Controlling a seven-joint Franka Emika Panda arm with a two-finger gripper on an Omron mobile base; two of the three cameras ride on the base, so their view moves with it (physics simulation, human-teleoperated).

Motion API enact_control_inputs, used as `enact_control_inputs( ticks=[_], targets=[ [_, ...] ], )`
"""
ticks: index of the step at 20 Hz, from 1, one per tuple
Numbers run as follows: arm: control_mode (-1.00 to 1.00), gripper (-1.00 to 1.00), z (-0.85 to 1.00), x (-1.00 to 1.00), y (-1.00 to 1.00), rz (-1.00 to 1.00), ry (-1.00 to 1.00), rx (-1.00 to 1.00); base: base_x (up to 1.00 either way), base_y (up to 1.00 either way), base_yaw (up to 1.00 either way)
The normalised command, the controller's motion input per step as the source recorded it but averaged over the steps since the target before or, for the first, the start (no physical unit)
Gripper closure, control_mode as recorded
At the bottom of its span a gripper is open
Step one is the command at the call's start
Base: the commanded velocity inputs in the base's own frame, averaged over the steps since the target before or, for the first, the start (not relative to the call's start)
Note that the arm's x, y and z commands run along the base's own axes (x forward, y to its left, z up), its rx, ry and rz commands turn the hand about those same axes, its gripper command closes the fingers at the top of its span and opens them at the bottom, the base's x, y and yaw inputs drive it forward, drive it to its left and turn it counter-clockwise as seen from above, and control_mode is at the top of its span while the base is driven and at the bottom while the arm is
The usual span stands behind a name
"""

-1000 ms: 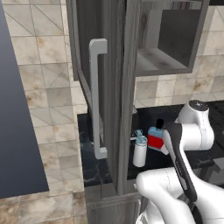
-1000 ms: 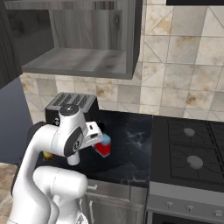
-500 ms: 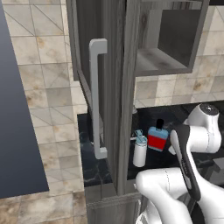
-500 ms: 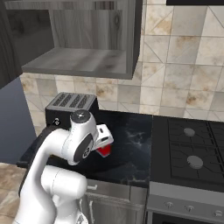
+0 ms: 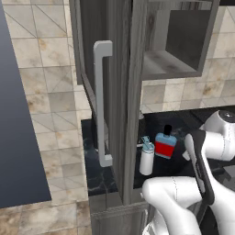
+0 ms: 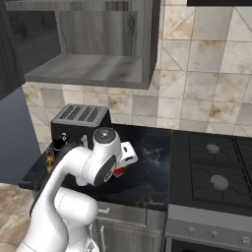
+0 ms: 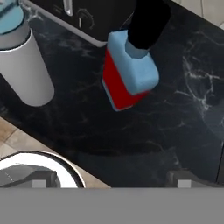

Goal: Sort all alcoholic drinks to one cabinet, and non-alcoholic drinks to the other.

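A squat red bottle (image 7: 124, 76) with blue shoulders and a black cap stands on the black counter. My gripper (image 7: 111, 181) hovers above and short of it, open wide with nothing between the fingers. The same red bottle (image 5: 165, 145) shows beside the arm, and a sliver of the red bottle (image 6: 119, 171) peeks from under my hand. A white bottle with a teal lid (image 7: 21, 65) stands apart to its left, also seen as the white bottle (image 5: 146, 157). A slim amber bottle (image 6: 49, 160) and a small black bottle (image 6: 60, 142) stand by the counter's left end.
The dark grey cabinet door (image 5: 120, 92) stands open toward me, its pale bar handle (image 5: 102, 101) facing left. The open cabinet shelf (image 6: 88, 69) hangs above the counter. A black toaster (image 6: 81, 119) sits at the back, a stove (image 6: 211, 167) at right.
My arm's upper joint has swung right and lower, carrying the hand rightward over the red bottle. The bottles stay put and the jaws stay open.
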Motion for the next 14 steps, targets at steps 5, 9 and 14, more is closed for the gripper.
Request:
enact_control_inputs(
  ticks=[5,9,14],
  targets=[
    [-1.0,-1.0,0.0,0.18,-0.14,0.07,0.02,0.17,0.0,0.0,0.0],
    [-1.0,-1.0,0.0,0.24,-0.1,0.09,0.04,0.2,0.0,0.0,0.0],
    [-1.0,-1.0,0.0,0.3,-0.08,0.1,0.01,0.16,0.0,0.0,0.0]
  ],
)
